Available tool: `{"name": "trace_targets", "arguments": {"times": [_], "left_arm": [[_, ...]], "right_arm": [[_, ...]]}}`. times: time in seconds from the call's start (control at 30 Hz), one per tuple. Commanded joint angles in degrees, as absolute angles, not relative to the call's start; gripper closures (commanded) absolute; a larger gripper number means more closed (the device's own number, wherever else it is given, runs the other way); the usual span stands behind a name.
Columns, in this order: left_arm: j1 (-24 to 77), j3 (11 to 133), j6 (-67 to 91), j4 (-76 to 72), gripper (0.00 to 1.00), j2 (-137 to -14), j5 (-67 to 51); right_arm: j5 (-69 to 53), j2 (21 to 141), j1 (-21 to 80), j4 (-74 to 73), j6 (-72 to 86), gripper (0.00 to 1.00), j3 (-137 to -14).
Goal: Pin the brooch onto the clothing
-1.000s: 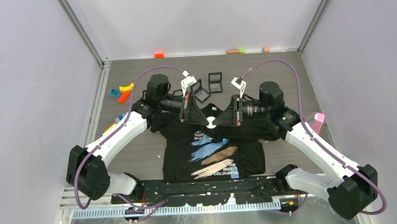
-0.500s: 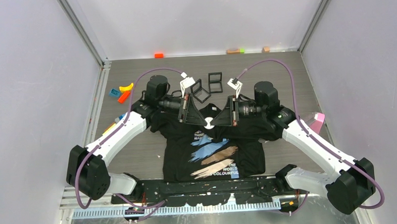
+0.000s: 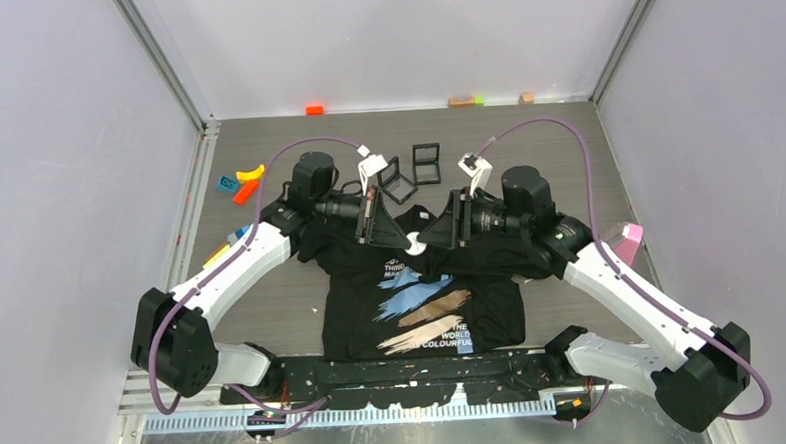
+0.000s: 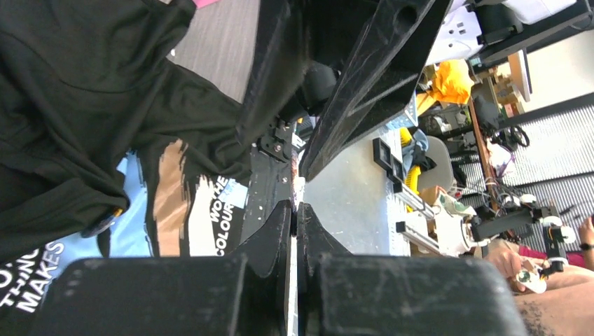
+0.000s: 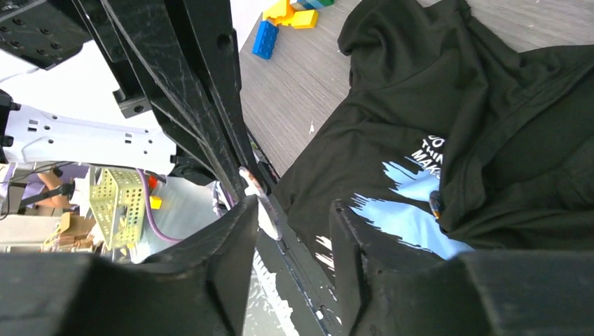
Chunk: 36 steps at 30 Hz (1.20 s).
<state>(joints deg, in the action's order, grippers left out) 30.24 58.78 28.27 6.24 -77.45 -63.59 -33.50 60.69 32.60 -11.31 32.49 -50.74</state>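
The black T-shirt (image 3: 423, 311) with white text and blue, tan and cream streaks lies flat near the front edge, its upper part bunched under the grippers. It also shows in the left wrist view (image 4: 70, 105) and the right wrist view (image 5: 455, 105). A small white round brooch (image 3: 415, 244) hangs above the shirt's chest, between both grippers. My left gripper (image 3: 400, 240) is shut on the brooch, seen edge-on as a thin white sliver (image 4: 295, 201) between its jaws (image 4: 295, 210). My right gripper (image 3: 430, 238) is open (image 5: 294, 210), with the brooch (image 5: 263, 203) beside its left finger.
Two small black open boxes (image 3: 412, 169) sit behind the shirt. Coloured blocks (image 3: 242, 184) lie at the left, a pink object (image 3: 627, 240) at the right, and small blocks (image 3: 314, 109) along the back wall. A small dark item with orange (image 5: 434, 203) peeks from under a shirt fold.
The right arm has shifted slightly. The brooch stays between the two grippers above the shirt. The left arm has barely moved.
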Motion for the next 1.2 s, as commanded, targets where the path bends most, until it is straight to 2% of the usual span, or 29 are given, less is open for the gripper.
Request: {"name": "trace_targets", "arguments": {"times": [0.0,0.13,0.2,0.4,0.6,0.8,0.93,1.17], "left_arm": [[31.8,60.9,27.6,4.0,1.00,-75.2,-66.0],[31.7,60.8,27.6,4.0,1.00,-74.8,-66.5],[31.7,60.6,27.6,3.4,1.00,-74.5,-66.9],[31.8,60.7,28.2,2.6,1.00,-74.2,-68.3],[31.9,59.8,30.2,0.3,1.00,-73.3,-69.3],[32.0,59.8,30.2,0.4,1.00,-73.1,-69.4],[32.0,59.7,30.2,0.4,1.00,-72.9,-69.5],[32.0,59.8,30.2,0.4,1.00,-72.7,-69.5]], "right_arm": [[-31.6,54.4,30.6,-13.6,28.6,0.47,-50.9],[-35.7,49.8,30.2,-13.0,27.6,0.31,-49.7],[-39.1,48.4,30.2,-9.8,29.5,0.28,-48.3],[-45.3,49.4,30.2,-1.4,36.0,0.25,-44.6],[-47.4,51.4,30.2,6.3,40.7,0.30,-42.3],[-48.6,54.2,30.3,10.9,43.6,0.47,-41.6],[-48.3,54.5,30.4,11.5,44.0,0.55,-41.3],[-47.9,54.9,30.5,11.4,44.1,0.61,-41.1]]}}
